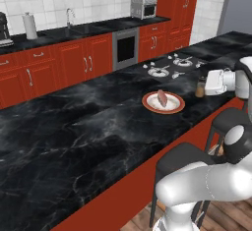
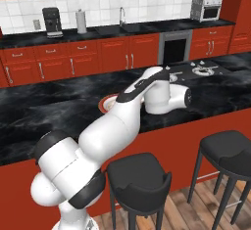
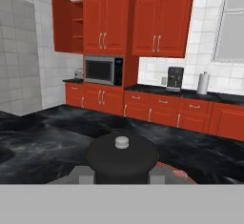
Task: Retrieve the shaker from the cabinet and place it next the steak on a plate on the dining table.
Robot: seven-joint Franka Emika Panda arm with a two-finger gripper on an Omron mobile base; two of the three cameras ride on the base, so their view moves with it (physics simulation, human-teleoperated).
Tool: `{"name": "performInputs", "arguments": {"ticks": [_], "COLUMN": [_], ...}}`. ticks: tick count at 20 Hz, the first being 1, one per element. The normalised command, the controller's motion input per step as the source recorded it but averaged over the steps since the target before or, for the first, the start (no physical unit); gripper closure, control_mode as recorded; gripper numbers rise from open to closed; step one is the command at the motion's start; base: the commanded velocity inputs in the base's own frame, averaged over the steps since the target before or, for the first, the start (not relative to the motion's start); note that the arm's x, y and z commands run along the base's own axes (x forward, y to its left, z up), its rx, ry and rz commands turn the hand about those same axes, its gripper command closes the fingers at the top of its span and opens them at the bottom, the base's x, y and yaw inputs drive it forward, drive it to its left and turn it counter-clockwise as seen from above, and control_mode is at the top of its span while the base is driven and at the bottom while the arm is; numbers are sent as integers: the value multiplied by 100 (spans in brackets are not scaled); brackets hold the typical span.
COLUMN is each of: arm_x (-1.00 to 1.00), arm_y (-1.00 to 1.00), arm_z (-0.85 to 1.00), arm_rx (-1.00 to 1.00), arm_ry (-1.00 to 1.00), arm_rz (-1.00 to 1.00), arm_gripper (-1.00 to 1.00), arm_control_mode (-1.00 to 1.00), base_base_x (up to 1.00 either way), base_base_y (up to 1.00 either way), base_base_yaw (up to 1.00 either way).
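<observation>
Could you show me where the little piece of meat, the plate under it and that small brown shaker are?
Small reddish-pink steak (image 1: 162, 98), left base view, its middle.
Round white plate with orange-red rim (image 1: 149, 104), left base view, its left rim.
Small brownish-tan shaker (image 1: 200, 88), left base view, its side.

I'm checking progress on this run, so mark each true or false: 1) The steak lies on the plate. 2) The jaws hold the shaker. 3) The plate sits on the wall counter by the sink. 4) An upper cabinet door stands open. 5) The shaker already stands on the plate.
1) True: the steak lies on the plate.
2) True: the gripper is shut on the shaker.
3) False: the plate rests on the dining table.
4) True: the cabinet door is swung open.
5) False: it is held beside the plate, right of it in the left base view.
</observation>
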Motion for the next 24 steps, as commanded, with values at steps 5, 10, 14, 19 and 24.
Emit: {"name": "performInputs", "arguments": {"ticks": [5,10,14,19,24], "arm_x": [2,14,20,20,24], "arm_y": [0,0,0,-1,0], "arm_z": [-14,-13,-13,-20,-15], "arm_rx": [1,0,0,6,9], "arm_ry": [0,0,0,1,0], "arm_rz": [0,0,0,0,0], "arm_gripper": [100,100,100,100,100], "arm_control_mode": [-100,-100,-100,-100,-100], "base_base_x": [0,0,0,0,0], "base_base_y": [0,0,0,0,0], "base_base_yaw": [0,0,0,0,0]}}
